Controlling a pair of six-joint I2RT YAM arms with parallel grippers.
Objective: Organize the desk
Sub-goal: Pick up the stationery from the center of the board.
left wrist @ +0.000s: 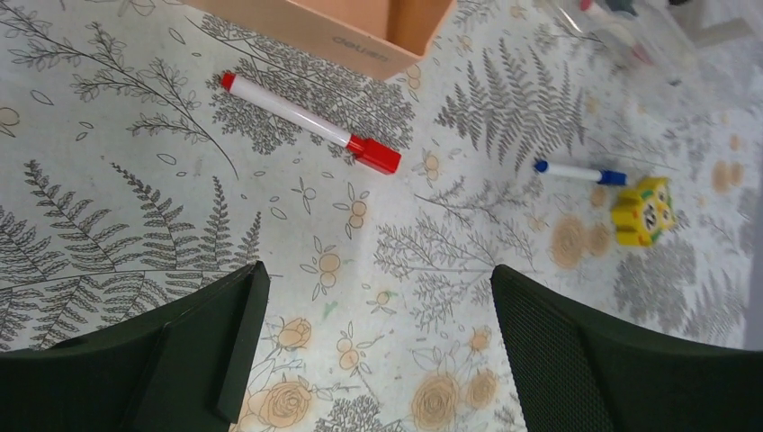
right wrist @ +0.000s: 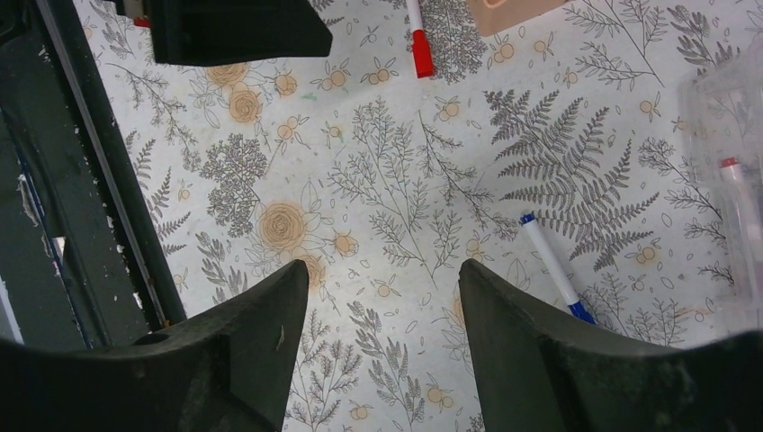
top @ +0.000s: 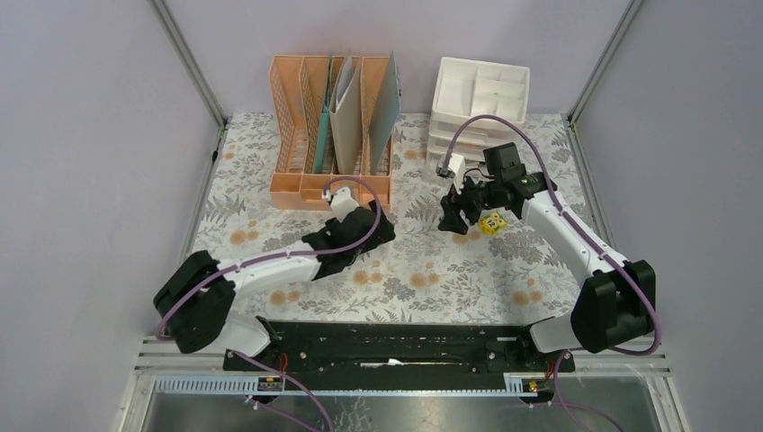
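The desk [top: 432, 279] is covered in pale cloth printed with ferns and orange flowers. A red-capped white marker [left wrist: 310, 135] [right wrist: 419, 40] lies on it just in front of the peach rack. A blue-capped marker [left wrist: 576, 171] [right wrist: 553, 265] lies further right, next to a small yellow block [left wrist: 643, 211] [top: 490, 223]. My left gripper [left wrist: 373, 279] [top: 382, 225] hovers open over bare cloth, short of the red marker. My right gripper [right wrist: 382, 274] [top: 454, 216] is open too, with nothing between its fingers and the blue marker just right of it.
The peach slotted file rack [top: 333, 135] with folders stands at the back centre. The white drawer unit [top: 477, 99] stands at the back right. A clear plastic drawer in it holds a red-tipped pen. The black arm base rail [top: 396, 346] lines the near edge.
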